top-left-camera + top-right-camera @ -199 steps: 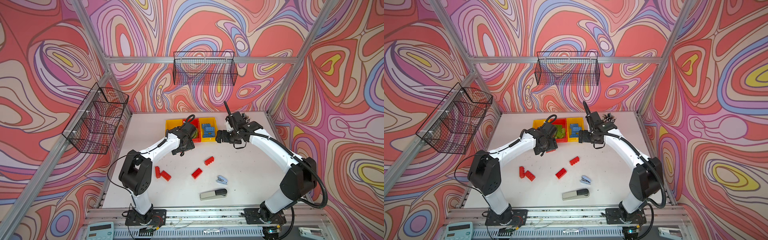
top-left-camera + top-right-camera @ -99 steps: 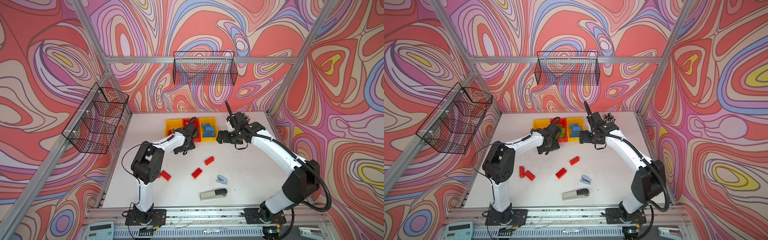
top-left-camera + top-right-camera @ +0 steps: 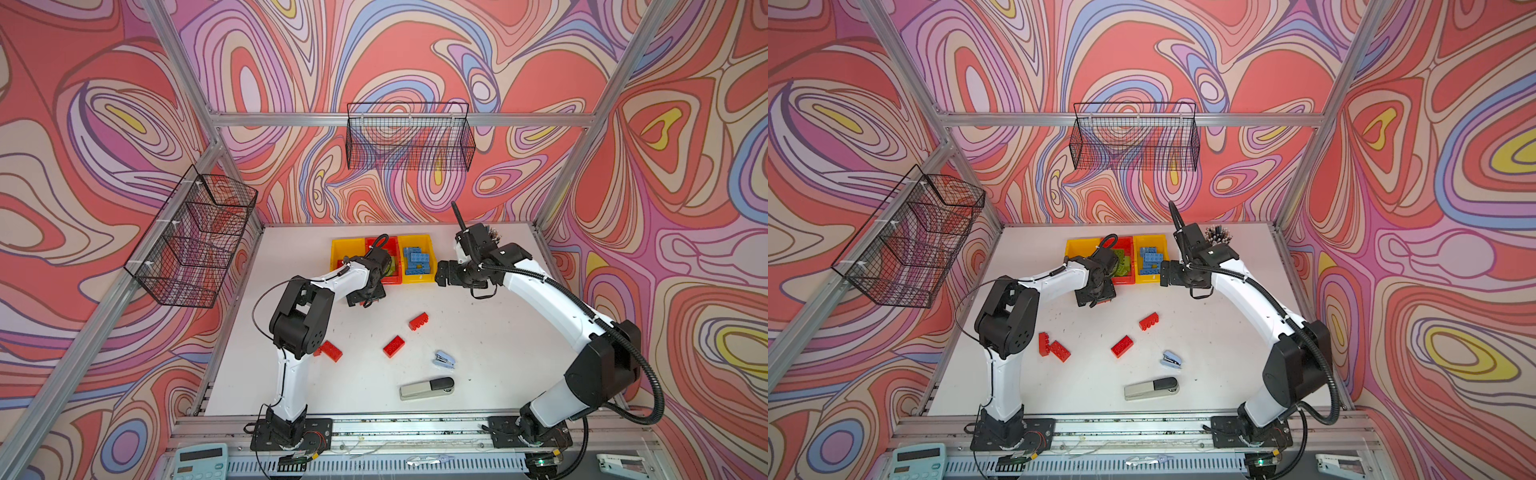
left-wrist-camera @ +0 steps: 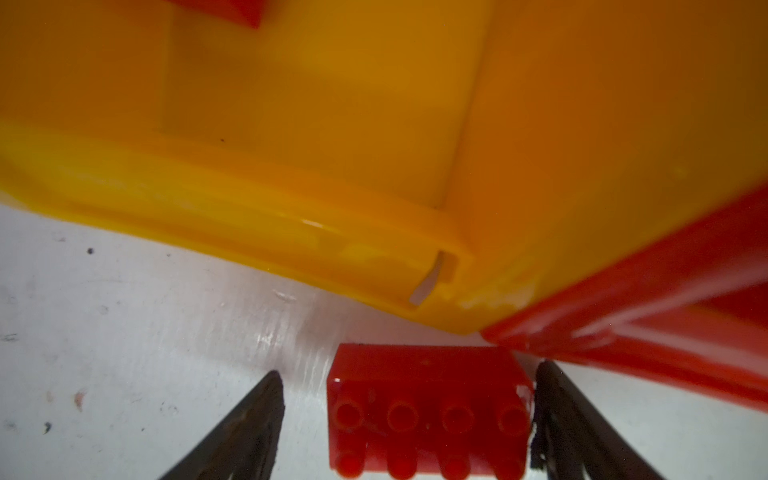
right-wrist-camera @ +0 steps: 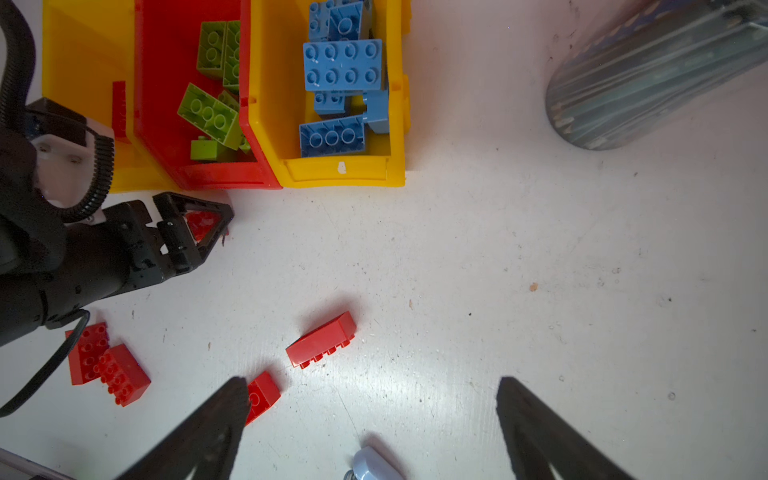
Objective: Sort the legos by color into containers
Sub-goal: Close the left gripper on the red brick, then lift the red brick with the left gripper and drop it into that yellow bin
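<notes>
swirling red and lilac walls (image 3: 104,124) surround a scuffed white table (image 3: 498,332), wire baskets (image 3: 409,137) hanging.

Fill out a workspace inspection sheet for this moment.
Surface: white tabletop, scuffed and speckled.
Job's things: three joined plastic bins, yellow, red, yellow; lime-green studded bricks in the red one, blue studded bricks in one yellow bin; four red studded bricks loose on the table.
Clutter: small light-blue stapler, longer grey-and-black stapler, mesh pencil cup.
Grippers: left gripper open around a fifth red brick lying before the bins; right gripper open, empty.
Cables: black corrugated conduit along the right arm; thin black cable looping off the left arm.
Surroundings: two black wire baskets on swirl-patterned walls; pale calculator at the front edge.
</notes>
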`<state>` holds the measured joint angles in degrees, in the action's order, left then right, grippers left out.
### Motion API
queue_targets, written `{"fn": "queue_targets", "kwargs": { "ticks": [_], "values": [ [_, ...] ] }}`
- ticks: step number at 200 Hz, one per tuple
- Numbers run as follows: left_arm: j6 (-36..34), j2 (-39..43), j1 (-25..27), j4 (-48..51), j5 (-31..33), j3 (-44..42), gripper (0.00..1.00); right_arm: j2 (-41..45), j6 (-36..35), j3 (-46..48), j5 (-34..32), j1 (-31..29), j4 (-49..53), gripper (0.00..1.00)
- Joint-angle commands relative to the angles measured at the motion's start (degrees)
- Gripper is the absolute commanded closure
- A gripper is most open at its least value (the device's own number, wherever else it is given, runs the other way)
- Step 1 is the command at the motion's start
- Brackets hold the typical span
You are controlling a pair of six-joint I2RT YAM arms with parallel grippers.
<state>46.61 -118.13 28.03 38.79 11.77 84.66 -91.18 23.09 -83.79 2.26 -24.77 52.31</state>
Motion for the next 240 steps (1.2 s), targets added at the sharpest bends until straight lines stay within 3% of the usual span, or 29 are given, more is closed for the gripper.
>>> {"fn": "queue_targets", "kwargs": {
  "ticks": [1,33,63,147,188,240],
  "values": [
    [-0.56,-0.97,-0.15,1.62,-0.35,1.01,0.34,-0.07,1.45,-1.42,-0.85,0.36,0.56,0.02],
    [0.13,0.18,-0.09,2.08,-0.63,-0.9,0.62,-0.3,2.25,-1.03,-0.36,0.27,0.05,0.02],
    [0.07,2.09,-0.17,3.15,-0.35,-1.52,0.72,-0.69,2.54,-1.11,0.57,0.26,-0.54,0.02],
    [-2.78,10.55,-1.05,10.3,6.4,5.21,0.73,-4.07,2.51,-5.84,2.11,0.33,-1.91,0.02],
    [-5.42,8.02,-5.73,9.58,6.07,11.2,0.73,-7.69,2.22,-9.76,2.2,0.33,-2.28,0.02],
    [-8.02,-0.8,-10.06,9.33,3.74,21.5,0.72,-14.26,1.95,-17.27,1.78,0.32,-1.65,0.02]
  ]
}}
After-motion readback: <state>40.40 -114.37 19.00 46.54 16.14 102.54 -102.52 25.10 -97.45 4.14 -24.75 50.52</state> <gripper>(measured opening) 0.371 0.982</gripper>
